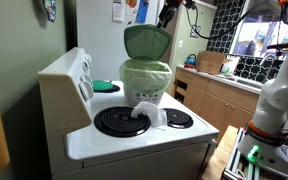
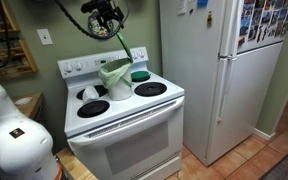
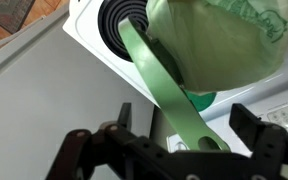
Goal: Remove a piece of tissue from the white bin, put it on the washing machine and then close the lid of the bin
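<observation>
Refrigerator [image 2: 220,70] stands beside the white stove whose top serves as bench [image 1: 159,141]; among its burners sits the white bin [image 1: 146,82], its green lid [image 1: 147,42] raised upright, a crumpled tissue [image 1: 150,113] lying just before it, while above the lid the hand [image 3: 169,150] hangs spread wide, holding nothing

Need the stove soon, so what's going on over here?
A robot arm is working with a small white bin that stands on the stove top. Its gripper hangs open just above the bin's green lid, which stands raised. In the wrist view the lid's edge runs between the spread fingers. A crumpled white tissue lies on the stove against the bin. The lid is not yet closed.
</observation>
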Controlling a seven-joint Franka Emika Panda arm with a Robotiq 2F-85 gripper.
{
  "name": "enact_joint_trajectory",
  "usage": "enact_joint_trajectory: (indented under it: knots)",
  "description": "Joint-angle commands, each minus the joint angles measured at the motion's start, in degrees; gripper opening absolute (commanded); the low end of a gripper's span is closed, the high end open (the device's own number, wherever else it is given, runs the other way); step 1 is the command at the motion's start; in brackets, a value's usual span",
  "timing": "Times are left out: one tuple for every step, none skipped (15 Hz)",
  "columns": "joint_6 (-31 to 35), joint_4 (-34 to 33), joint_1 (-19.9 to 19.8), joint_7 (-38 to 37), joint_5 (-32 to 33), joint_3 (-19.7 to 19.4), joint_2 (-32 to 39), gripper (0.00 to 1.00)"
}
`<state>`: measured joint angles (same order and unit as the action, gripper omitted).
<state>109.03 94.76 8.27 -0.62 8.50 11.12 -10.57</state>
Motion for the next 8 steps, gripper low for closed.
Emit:
enact_joint_trajectory:
  knots:
    - [2.91, 0.79, 0.65, 0.30, -4.20, -0.59, 1.37, 1.00]
    - [1.95, 0.76, 0.93, -0.31, -6.34, -0.47, 1.60, 1.00]
    - [1.37, 0.86, 1.06, -0.26, -8.23, -0.49, 1.83, 1.00]
    - [0.20, 0.65, 1.22, -0.35, -10.00, -0.44, 1.96, 1.00]
    - [-1.36, 0.32, 1.30, -0.73, -11.49, -0.39, 2.04, 1.00]
    - [-3.76, 0.07, 1.20, -3.27, -11.32, -0.02, 1.87, 1.00]
    - [-5.23, 0.15, 1.33, -3.98, -12.15, 0.08, 1.64, 1.00]
    - [-6.45, 0.29, 1.45, -4.94, -12.27, 0.28, 1.45, 1.00]
